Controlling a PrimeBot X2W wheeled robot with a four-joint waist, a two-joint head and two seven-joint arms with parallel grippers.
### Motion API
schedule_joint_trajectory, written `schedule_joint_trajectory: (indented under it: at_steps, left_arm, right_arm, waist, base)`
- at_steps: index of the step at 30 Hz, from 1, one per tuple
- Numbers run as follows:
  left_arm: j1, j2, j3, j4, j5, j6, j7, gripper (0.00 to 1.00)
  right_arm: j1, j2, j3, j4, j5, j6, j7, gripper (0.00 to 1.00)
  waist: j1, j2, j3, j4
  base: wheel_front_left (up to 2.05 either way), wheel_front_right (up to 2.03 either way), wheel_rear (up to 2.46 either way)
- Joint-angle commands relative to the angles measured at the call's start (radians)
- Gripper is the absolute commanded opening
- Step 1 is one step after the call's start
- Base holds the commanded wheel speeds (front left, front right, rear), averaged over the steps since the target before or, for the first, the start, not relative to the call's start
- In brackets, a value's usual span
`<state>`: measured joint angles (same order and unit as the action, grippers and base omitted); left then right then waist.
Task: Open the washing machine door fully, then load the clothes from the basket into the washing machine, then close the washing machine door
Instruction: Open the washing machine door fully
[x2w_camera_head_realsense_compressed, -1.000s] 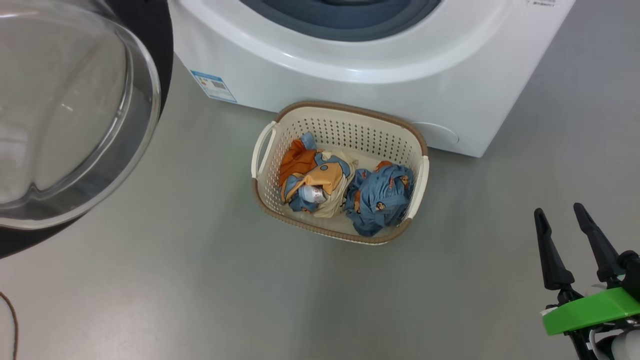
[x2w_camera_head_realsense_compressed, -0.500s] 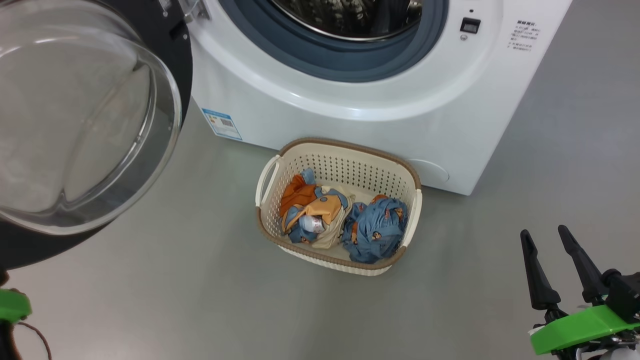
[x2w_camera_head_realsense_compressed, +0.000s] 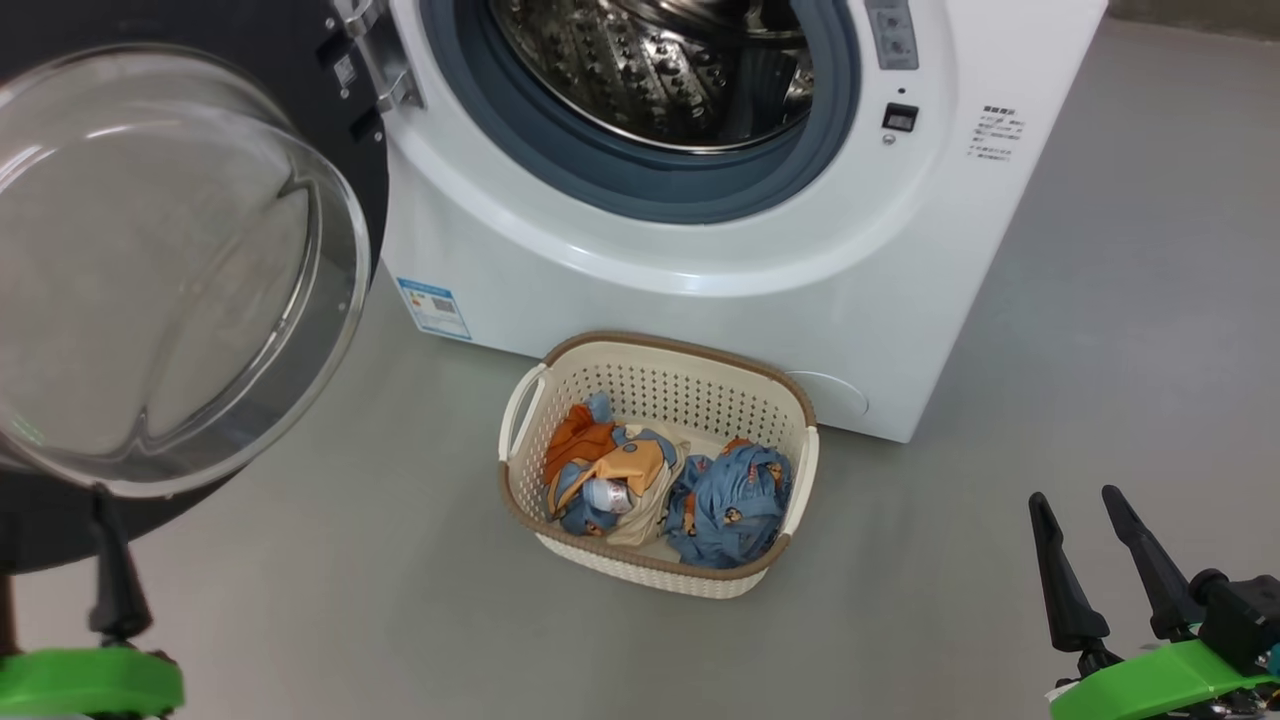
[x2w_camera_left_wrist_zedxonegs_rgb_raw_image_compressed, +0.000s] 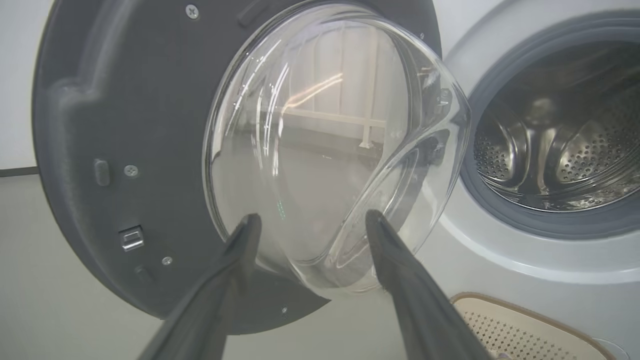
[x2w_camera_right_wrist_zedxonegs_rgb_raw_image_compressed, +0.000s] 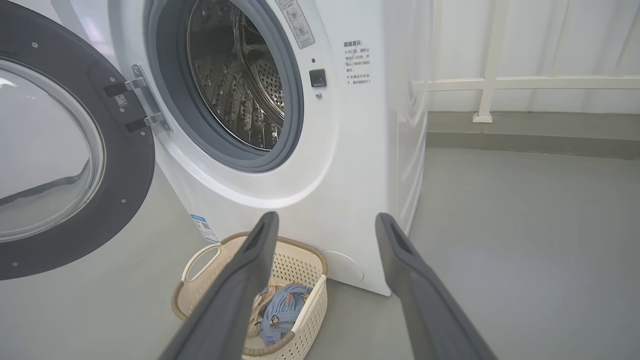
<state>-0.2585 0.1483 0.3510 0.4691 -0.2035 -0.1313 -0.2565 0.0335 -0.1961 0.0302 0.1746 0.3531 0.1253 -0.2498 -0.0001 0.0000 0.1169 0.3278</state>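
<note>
The white washing machine (x2w_camera_head_realsense_compressed: 620, 300) stands at the back, its steel drum (x2w_camera_head_realsense_compressed: 660, 60) exposed. The washing machine door (x2w_camera_head_realsense_compressed: 170, 270) hangs swung out to the left on its hinge, black rim (x2w_camera_left_wrist_zedxonegs_rgb_raw_image_compressed: 100, 125) around bulging clear glass. On the floor against the machine's front sits the cream basket (x2w_camera_head_realsense_compressed: 680, 345), holding the clothes: an orange, cream and blue bundle (x2w_camera_head_realsense_compressed: 610, 480) and a blue printed one (x2w_camera_head_realsense_compressed: 730, 505). My left gripper (x2w_camera_left_wrist_zedxonegs_rgb_raw_image_compressed: 311, 216) is open just in front of the door glass, holding nothing; one finger (x2w_camera_head_realsense_compressed: 115, 590) shows at lower left. My right gripper (x2w_camera_head_realsense_compressed: 1073, 497) hovers open and holds nothing, right of the basket.
Grey floor (x2w_camera_head_realsense_compressed: 350, 600) spreads around the basket and to the machine's right. A white railing (x2w_camera_right_wrist_zedxonegs_rgb_raw_image_compressed: 490, 85) runs along the wall behind. A dark strip runs along the foot of the wall left of the door. A blue label (x2w_camera_head_realsense_compressed: 433, 308) marks the machine's lower left corner.
The head camera has tilted up, so the drum and hinge came into view and the basket sits lower in frame. My left gripper's finger has appeared at the lower left.
</note>
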Motion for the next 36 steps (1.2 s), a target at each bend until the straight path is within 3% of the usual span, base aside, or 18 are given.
schedule_joint_trajectory:
  at_steps: [1, 18, 26, 36]
  left_arm:
    - [0.016, 0.032, 0.004, -0.051, -0.011, 0.001, -0.005, 1.00]
    - [0.136, 0.009, -0.162, -0.165, -0.028, 0.001, -0.005, 1.00]
    - [0.176, 0.006, -0.209, -0.201, -0.030, 0.001, -0.005, 1.00]
    - [0.185, 0.016, -0.247, -0.199, -0.062, 0.001, -0.005, 1.00]
  right_arm:
    - [0.003, -0.015, 0.023, -0.022, 0.002, 0.005, -0.012, 1.00]
    - [0.022, -0.003, 0.019, -0.031, 0.005, 0.005, -0.012, 1.00]
    - [0.030, 0.005, 0.016, -0.034, 0.006, 0.005, -0.012, 1.00]
    - [0.035, 0.010, 0.009, -0.036, 0.006, 0.005, -0.012, 1.00]
  waist:
    - [0.0001, 0.0000, -0.016, -0.016]
    - [0.0001, 0.0000, -0.040, -0.165]
    - [0.0001, 0.0000, -0.049, -0.262]
    - [0.0001, 0.0000, -0.046, -0.318]
  base:
    - [0.00, 0.00, 0.00]
    - [0.00, 0.00, 0.00]
    - [0.00, 0.00, 0.00]
    - [0.00, 0.00, 0.00]
